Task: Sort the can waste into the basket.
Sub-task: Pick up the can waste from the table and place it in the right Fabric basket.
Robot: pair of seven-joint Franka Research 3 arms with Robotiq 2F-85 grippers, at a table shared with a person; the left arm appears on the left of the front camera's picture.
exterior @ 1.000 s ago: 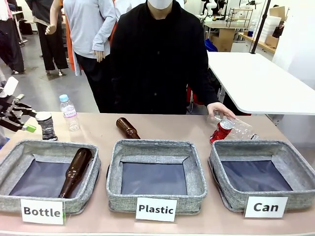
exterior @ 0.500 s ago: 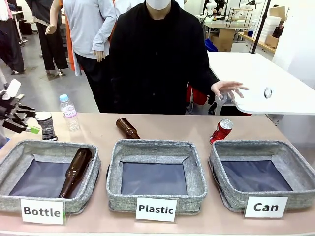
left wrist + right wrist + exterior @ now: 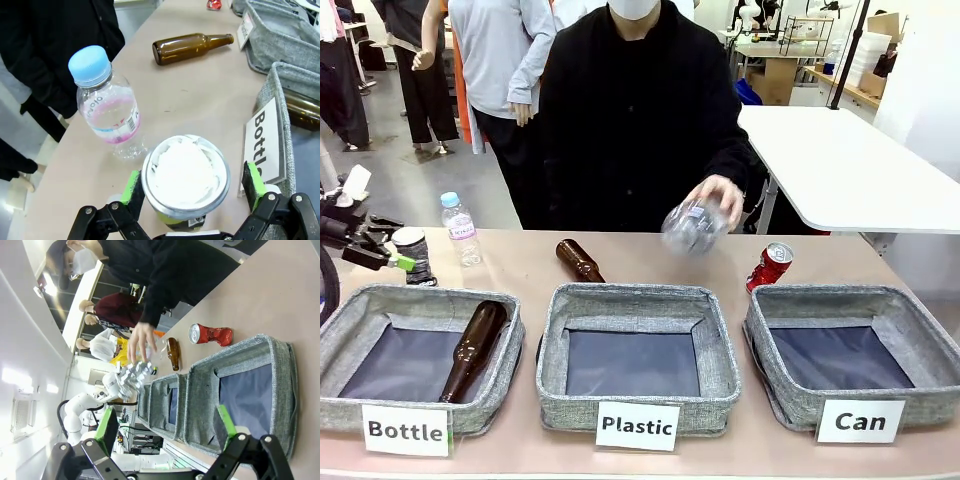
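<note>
One hand [image 3: 722, 190] has swung its clear bottle [image 3: 690, 227] leftward.

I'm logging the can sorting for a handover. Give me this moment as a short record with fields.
grey-black patterned can with silver lid: upright at the left end of the table, between the left jaws
left gripper: open, a pad on either side of that can
red crushed can: on the table behind the grey fabric basket labelled "Can"
basket contents: no can inside yet
right gripper: open, holding nothing, near that basket
person's hand: holds a crumpled clear plastic bottle above the table
</note>
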